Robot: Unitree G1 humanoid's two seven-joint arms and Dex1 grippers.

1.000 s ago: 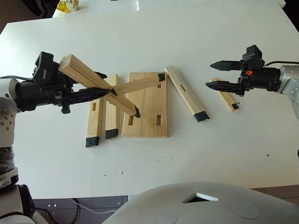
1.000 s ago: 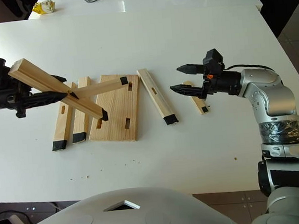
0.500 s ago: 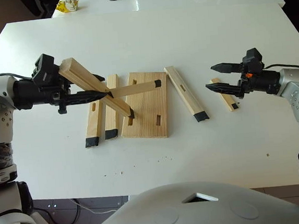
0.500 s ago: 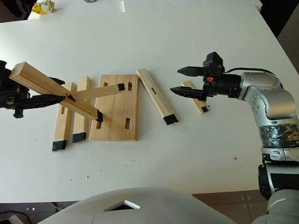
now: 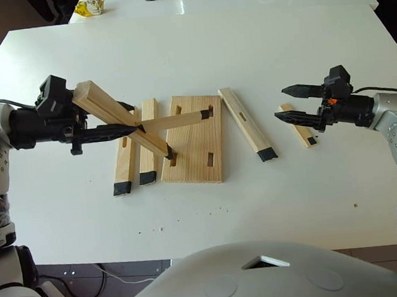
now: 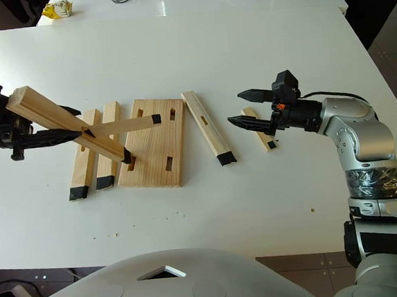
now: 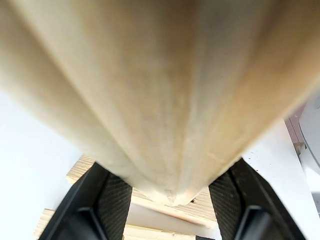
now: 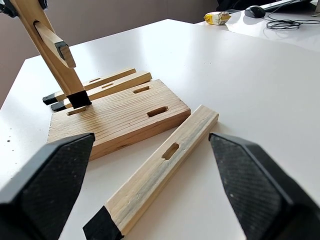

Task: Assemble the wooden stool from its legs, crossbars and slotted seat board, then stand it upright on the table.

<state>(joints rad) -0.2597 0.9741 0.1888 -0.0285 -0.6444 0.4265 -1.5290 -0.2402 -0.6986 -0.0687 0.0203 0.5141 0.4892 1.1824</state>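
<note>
While the left gripper (image 5: pixel 133 129) has its fingers clamped on the held leg (image 5: pixel 112 111), that leg slants steeply, its long axis running from a raised bare end near the robot's left down to a black-capped foot resting on the seat board (image 5: pixel 197 145) beside the near-left slot. Joined to the held leg about halfway along, a crossbar (image 5: pixel 178 119) sticks out over the board toward the robot's right and ends in a black tip. The seat board lies flat on the white table (image 5: pixel 190 52), grain running away from the robot. Just left of it, an outer leg (image 5: pixel 123 165) and an inner leg (image 5: pixel 148 163) lie flat side by side, black caps toward the robot. Right of the board a loose leg (image 5: pixel 246 123) lies flat, angled from far-left to near-right, slot facing up. Further right, the right gripper (image 5: pixel 281 103) hovers with its fingers spread apart, pointing toward the board, well above a short crossbar (image 5: pixel 301 129) lying flat on the table
</note>
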